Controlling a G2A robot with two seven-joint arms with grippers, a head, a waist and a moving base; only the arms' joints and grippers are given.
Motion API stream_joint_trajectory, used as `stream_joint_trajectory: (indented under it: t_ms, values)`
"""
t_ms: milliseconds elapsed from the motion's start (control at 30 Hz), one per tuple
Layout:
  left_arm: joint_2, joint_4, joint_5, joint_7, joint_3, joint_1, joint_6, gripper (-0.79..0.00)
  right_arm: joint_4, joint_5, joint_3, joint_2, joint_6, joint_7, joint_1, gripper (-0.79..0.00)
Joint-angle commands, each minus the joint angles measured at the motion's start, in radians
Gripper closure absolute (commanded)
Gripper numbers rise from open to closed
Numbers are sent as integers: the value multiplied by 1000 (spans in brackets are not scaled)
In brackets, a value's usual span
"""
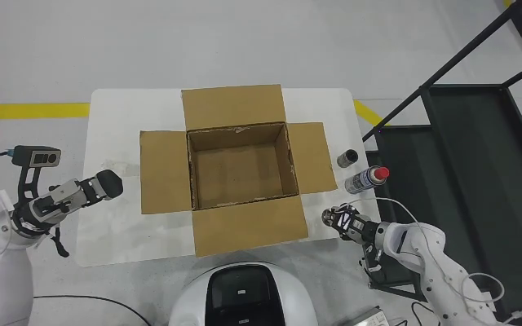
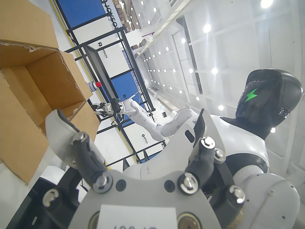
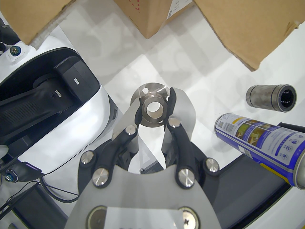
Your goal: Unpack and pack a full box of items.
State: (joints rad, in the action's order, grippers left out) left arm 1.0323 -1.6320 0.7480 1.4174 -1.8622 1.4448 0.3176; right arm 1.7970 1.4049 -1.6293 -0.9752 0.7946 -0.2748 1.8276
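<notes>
Two loose bits are sitting on the white table (image 1: pixel 122 114) out past the 3 o'clock flap of the cardboard box (image 1: pixel 232 106). One is a short metal sleeve (image 1: pixel 348 156) lying on its side. The other is a spray can (image 1: pixel 365 178) with a red cap, just beside the sleeve toward 4 o'clock. It's also lying down, right at the table's edge.

The box itself is parked mid-table with its top open and all four flaps folded out flat.

The right gripper (image 1: pixel 336 218) is at roughly 4 to 5 o'clock from the box, just off the corner of the near flap and close to the can. Its fingers are pinched in tight on a small flanged bushing (image 3: pixel 149 90), shiny metal, squeezing the hub from both sides. The bore faces straight back at the wrist camera. Can't tell if the bushing is touching the table or held just above it.

Over at 9 o'clock, the left gripper (image 1: pixel 106 184) is above the table, apart from the box's flap on that side. Its fingers are spread wide with nothing between them.
</notes>
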Motion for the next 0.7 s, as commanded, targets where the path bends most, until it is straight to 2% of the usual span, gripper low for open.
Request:
stream_joint_trajectory:
  t_ms: [0,300,500,667]
  values:
    - [0,0,0,0,0,0,0,-785,0,0,0,0,0,0,0,0]
    - [0,0,0,0,0,0,0,-785,19,7,-1,1,-4,2,2,0]
    - [0,0,0,0,0,0,0,-785,184,36,-57,9,17,-12,56,0]
    - [0,0,0,0,0,0,0,-785,301,32,-87,17,81,-35,74,0]
